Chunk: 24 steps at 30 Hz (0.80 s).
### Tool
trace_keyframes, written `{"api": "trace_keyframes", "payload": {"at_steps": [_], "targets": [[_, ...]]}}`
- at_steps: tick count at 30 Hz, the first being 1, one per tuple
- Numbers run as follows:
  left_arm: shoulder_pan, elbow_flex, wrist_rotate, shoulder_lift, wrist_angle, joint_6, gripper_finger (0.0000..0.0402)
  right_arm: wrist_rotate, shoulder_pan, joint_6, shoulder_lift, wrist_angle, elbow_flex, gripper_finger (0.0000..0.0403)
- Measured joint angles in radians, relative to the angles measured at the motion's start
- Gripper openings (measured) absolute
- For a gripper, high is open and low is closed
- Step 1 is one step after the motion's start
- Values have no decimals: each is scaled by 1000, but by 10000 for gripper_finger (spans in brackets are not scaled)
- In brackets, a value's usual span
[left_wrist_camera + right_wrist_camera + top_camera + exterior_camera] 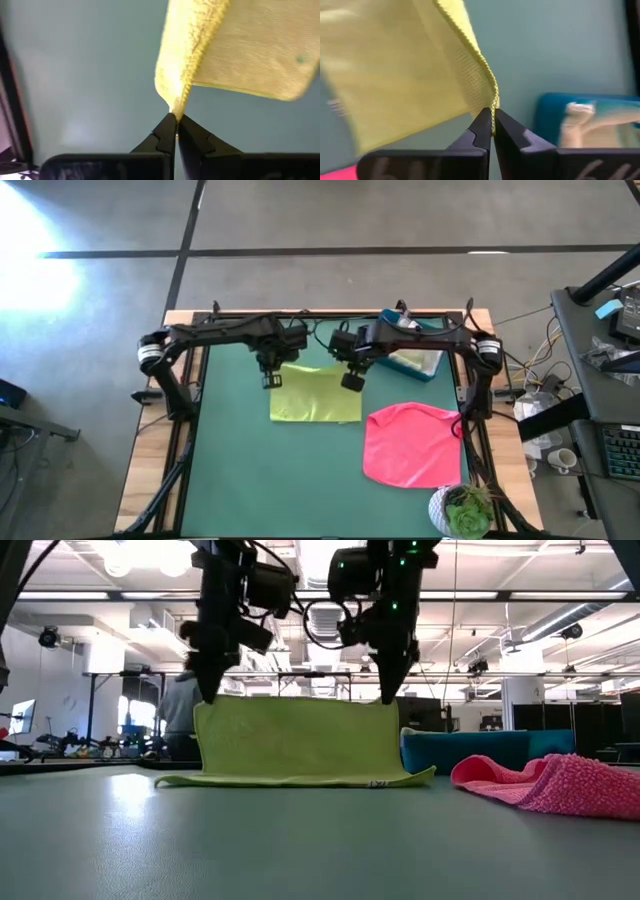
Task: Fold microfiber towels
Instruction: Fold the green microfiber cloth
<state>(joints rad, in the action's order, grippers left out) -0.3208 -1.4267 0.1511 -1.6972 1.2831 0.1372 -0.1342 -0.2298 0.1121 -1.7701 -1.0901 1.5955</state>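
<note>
No readable text, label, brand, number or sign anywhere. Only a small dark tag-like mark at the lower hem of the yellow towel (300,740), below the right gripper (386,695), too small to read.

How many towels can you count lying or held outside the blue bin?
2: the yellow-green towel, held up by both grippers mid-table, and the pink towel lying nearer the right arm. The blue bin may hide more.
</note>
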Motion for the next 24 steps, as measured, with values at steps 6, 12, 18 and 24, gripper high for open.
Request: {"api": "trace_keyframes", "payload": {"at_steps": [6, 12, 18, 24], "targets": [[31, 54, -156, 34, -1, 5, 0, 176, 73, 90, 28, -1, -5, 8], [97, 132, -212, 32, -61, 6, 0, 192, 154, 134, 28, 7, -62, 8], [137, 184, -222, 32, -114, 8, 0, 185, 186, 208, 27, 99, -179, 8], [143, 198, -225, 28, -143, 9, 0, 187, 218, 279, 27, 238, -273, 8]]}}
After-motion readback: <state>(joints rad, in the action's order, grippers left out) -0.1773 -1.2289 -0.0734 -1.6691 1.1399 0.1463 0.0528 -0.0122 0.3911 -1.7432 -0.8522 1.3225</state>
